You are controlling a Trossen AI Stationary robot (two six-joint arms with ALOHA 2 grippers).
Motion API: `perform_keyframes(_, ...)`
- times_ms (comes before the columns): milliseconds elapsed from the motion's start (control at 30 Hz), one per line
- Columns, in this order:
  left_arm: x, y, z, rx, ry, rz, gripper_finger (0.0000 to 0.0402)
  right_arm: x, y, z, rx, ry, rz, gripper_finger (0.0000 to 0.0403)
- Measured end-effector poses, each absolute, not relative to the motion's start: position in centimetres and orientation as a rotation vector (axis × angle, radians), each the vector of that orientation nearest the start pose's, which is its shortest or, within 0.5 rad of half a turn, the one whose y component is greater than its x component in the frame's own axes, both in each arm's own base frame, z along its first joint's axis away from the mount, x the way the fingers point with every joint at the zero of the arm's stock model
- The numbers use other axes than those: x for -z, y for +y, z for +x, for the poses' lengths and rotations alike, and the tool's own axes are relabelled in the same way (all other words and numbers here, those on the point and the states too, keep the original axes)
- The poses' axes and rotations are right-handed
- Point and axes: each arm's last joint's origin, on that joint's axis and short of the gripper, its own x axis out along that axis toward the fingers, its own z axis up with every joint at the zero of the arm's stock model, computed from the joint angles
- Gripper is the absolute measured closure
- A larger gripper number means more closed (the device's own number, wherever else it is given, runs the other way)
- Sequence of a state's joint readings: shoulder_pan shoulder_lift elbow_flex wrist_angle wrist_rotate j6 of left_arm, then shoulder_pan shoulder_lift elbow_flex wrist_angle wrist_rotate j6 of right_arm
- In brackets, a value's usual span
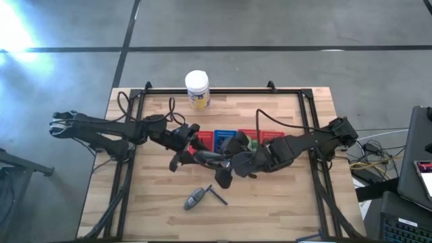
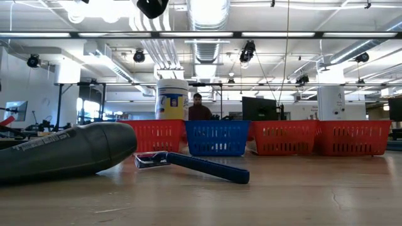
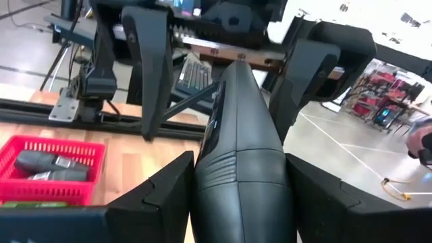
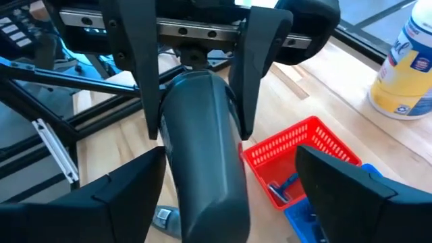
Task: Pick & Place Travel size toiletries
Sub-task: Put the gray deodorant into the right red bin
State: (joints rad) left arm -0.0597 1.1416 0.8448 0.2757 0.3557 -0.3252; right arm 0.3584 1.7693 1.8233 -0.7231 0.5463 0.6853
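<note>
A dark grey oval bottle point(image 1: 208, 156) is held above the table's middle, between my two grippers. My left gripper point(image 3: 239, 182) is shut on it, coming from the table's left point(image 1: 194, 152). My right gripper point(image 4: 229, 162) is open and faces it from the right point(image 1: 226, 167); its fingers stand on either side of the bottle's other end without touching it. A second grey oval bottle point(image 1: 195, 198) and a thin dark stick point(image 1: 217, 196) lie flat on the table nearer the front; both also show in the low view point(image 2: 63, 154) point(image 2: 201, 167). My left gripper pinches the bottle's two sides point(image 3: 202, 177) between its two fingers, at the end nearest that arm. The fingers come about level from the table's left and lie along the bottle. The bottle is lifted clear of the table, its free end point(image 4: 202, 202) reaching between my right gripper's open fingers.
Red, blue, red and red mesh baskets point(image 1: 202, 140) point(image 1: 225, 140) point(image 1: 248, 138) point(image 1: 273, 138) stand in a row behind the grippers; one red basket point(image 3: 67, 145) holds grey bottles. A white jar with a yellow label point(image 1: 197, 89) stands at the far edge. A person point(image 2: 200, 108) is in the room beyond.
</note>
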Motion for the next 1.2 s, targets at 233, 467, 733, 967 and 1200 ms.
perform_keyframes(233, -32.81, -2.55, 25.58, 0.414, 0.094, -0.341, 0.0195, -37.85, 12.23, 36.71, 0.364, 0.505, 0.377, 0.0127)
perform_keyframes(467, -32.65, -2.57, 25.56, 0.424, 0.115, -0.350, 0.0195, -37.86, 12.33, 36.67, 0.360, 0.505, 0.378, 0.0167)
perform_keyframes(733, -32.47, -2.62, 25.53, 0.441, 0.137, -0.353, 0.0195, -38.09, 12.39, 36.61, 0.324, 0.508, 0.398, 0.0190)
perform_keyframes(967, -32.54, -2.64, 25.53, 0.446, 0.135, -0.352, 0.0195, -38.20, 12.44, 36.81, 0.307, 0.495, 0.405, 0.0236)
perform_keyframes(1200, -32.52, -2.66, 25.52, 0.449, 0.134, -0.342, 0.0192, -38.17, 12.38, 36.83, 0.303, 0.500, 0.399, 0.0290)
